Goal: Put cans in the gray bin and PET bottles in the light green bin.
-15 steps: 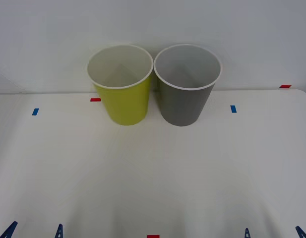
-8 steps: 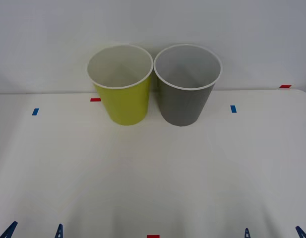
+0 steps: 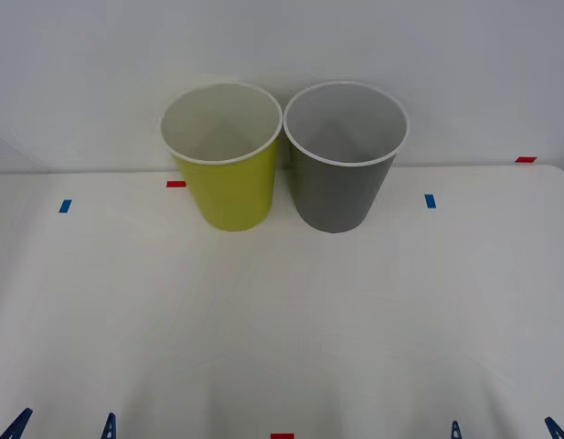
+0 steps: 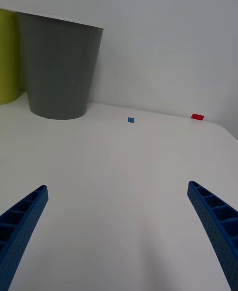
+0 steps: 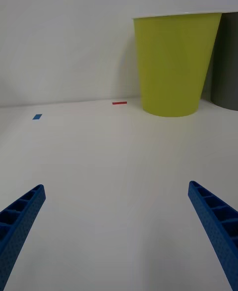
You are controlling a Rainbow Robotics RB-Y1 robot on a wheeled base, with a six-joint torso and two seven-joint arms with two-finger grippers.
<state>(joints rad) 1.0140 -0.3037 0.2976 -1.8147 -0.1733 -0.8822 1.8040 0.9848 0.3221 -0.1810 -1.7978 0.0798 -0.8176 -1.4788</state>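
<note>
All I can see of my machine is its fingers. On the left gripper and the right gripper they are bright blue, long and tapering to narrow tips, with ribbed, ladder-like cells along their outer sides. From the front camera, four small blue tips show.

White table, light green bin, gray bin, tape marks
</note>
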